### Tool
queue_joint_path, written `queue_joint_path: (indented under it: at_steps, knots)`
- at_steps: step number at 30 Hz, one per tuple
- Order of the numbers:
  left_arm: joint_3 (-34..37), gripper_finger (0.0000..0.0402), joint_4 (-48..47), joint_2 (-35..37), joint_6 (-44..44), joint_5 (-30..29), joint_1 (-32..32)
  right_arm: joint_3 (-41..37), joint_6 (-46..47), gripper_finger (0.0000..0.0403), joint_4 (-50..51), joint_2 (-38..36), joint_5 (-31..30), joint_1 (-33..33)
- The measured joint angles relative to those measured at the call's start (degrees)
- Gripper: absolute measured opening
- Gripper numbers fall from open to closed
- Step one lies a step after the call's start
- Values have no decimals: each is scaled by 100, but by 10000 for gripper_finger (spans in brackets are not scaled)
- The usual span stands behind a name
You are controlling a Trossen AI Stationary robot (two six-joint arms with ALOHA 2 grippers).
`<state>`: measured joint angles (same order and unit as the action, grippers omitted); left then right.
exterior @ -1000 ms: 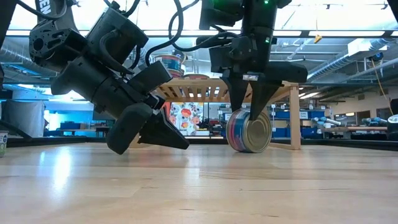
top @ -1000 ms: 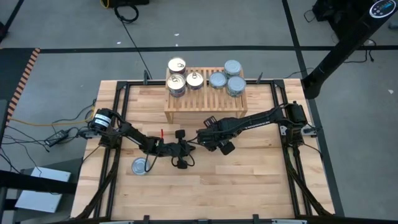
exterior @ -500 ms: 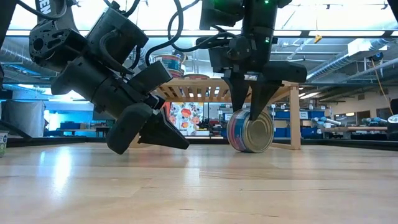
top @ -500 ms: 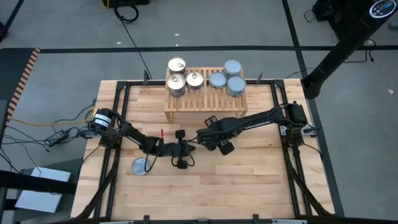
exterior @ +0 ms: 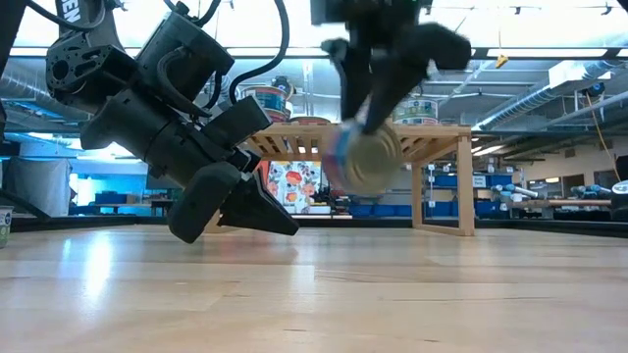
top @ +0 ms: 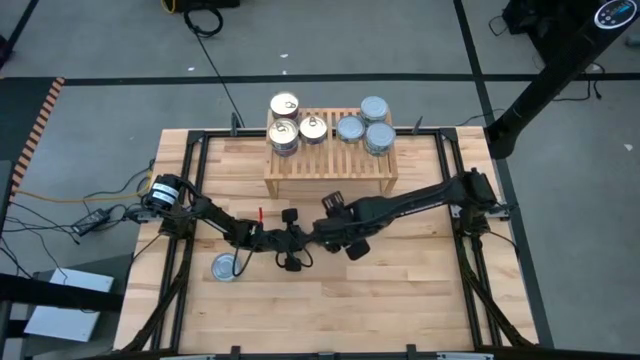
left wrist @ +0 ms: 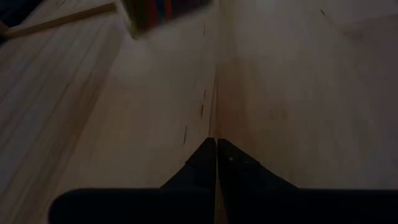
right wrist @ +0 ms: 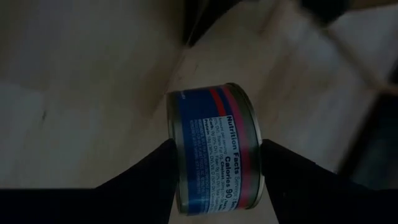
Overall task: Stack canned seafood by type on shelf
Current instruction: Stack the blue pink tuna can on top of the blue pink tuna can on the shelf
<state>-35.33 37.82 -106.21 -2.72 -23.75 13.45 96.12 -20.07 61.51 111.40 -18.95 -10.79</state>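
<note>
Tin (right wrist: pixel 214 149), motion-blurred in low view, clamped by right end effector (right wrist: pixel 214 163).

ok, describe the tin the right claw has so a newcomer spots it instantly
Start at the wooden shelf at the table's far edge, then come toward the table's middle in front of it, where both arms meet. The right claw is shut on a tin lifted off the table. Unlike the tins standing on the shelf, it hangs on edge, showing a blue-and-red label.

Right gripper (exterior: pixel 378 118) clamps a blurred tin (exterior: pixel 361 162) clear of the tabletop (exterior: pixel 314 294), in front of the wooden shelf (exterior: pixel 432 132) — more tins (exterior: pixel 263 98) on top. Left gripper (exterior: pixel 280 224) — fingers together — hangs just above the tabletop
</note>
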Motion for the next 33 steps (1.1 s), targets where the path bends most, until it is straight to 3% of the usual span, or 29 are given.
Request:
queue_joint_path:
  at_steps: [8, 17, 20, 24, 33]
  knots:
    - [-1, 19, 0, 0, -4, 0, 0, 935, -72, 216, 165, 1, -1407, -423]
    - [0, 19, 0, 0, -4, 0, 0, 1256, -911, 215, -152, -1, -4235, -636]
    - [0, 19, 2, 0, -4, 2, 0, 1260, -1079, 215, -326, -1, -4809, -547]
    - [0, 19, 2, 0, -4, 0, 4, 1260, -1102, 215, -382, -1, -5095, -305]
    - [0, 19, 4, 0, -4, 0, 4, 1260, -1147, 215, -717, -1, -5059, 678]
